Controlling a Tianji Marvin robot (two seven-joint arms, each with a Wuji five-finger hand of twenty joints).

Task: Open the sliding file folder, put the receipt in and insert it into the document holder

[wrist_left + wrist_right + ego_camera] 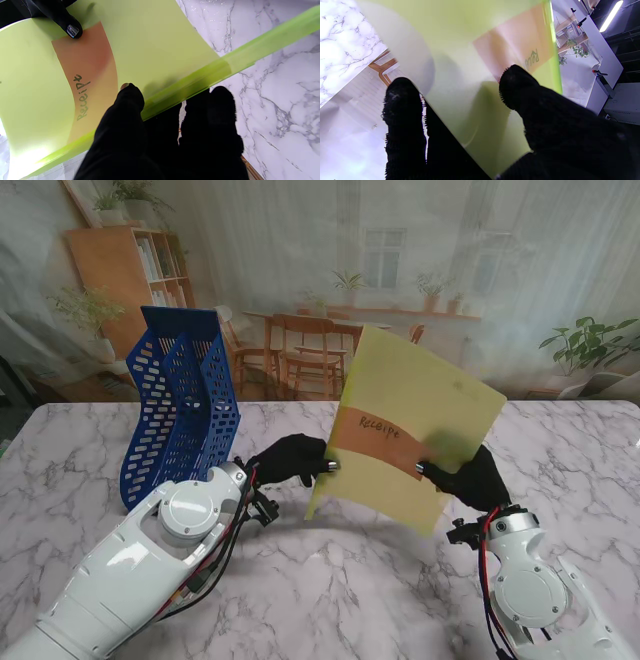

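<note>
Your robot's arms are glossy white plastic shells, chunky and rounded, with a big round cap on each forearm joint. The left arm (150, 565) has a bundle of black and red cables running along its inner side up to the wrist, and the right arm (545, 595) has a red and a black wire looping down from its wrist too. Both wrists have a black bracket with small fittings. The left hand (290, 460) and right hand (478, 478) wear fuzzy black knit gloves, and you can see shiny silvery fingertip (73, 31) pads poking through.
</note>
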